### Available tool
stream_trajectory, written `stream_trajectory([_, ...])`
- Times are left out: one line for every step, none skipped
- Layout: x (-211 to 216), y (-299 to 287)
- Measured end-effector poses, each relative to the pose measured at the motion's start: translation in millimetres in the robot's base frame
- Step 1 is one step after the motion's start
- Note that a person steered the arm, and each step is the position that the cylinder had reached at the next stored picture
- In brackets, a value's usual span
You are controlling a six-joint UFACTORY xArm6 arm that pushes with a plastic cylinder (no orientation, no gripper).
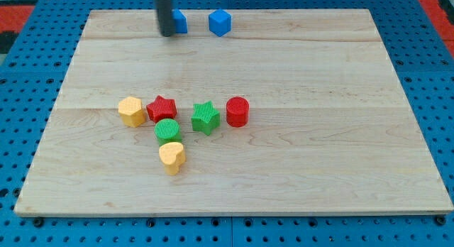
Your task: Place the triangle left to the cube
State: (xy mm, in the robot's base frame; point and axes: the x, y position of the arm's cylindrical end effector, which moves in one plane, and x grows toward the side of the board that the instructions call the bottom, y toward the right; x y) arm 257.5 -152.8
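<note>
Board (298,77) pale matt wood w/ grain; red cylinder (237,111) ribbed plastic-looking.

The blue cube (220,23) sits flat near the board's (284,169) top edge; the blue triangle (180,22), partly hidden, lies just to the cube's left, apart.

blue blocks 2 (220,23) – red 2 (162,108) – green 2 (205,117) – yellow 2 (131,111)

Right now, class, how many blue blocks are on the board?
2. The blue cube sits near the view's top edge; another blue block lies to its left, partly hidden behind my tip, its shape unclear.
</note>
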Motion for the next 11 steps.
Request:
stream_trajectory([-39.8,1.0])
stream_trajectory([-37.9,54.1])
stream_trajectory([-34.8,95.9])
stream_trajectory([-56.6,108.8])
stream_trajectory([-53.6,126.5])
stream_trajectory([-29.6,127.0])
stream_trajectory([-19.6,128.1])
stream_trajectory([-23.8,129.8])
stream_trajectory([-33.2,129.8])
stream_trajectory([-33.7,87.0])
stream_trajectory([-44.5,18.9])
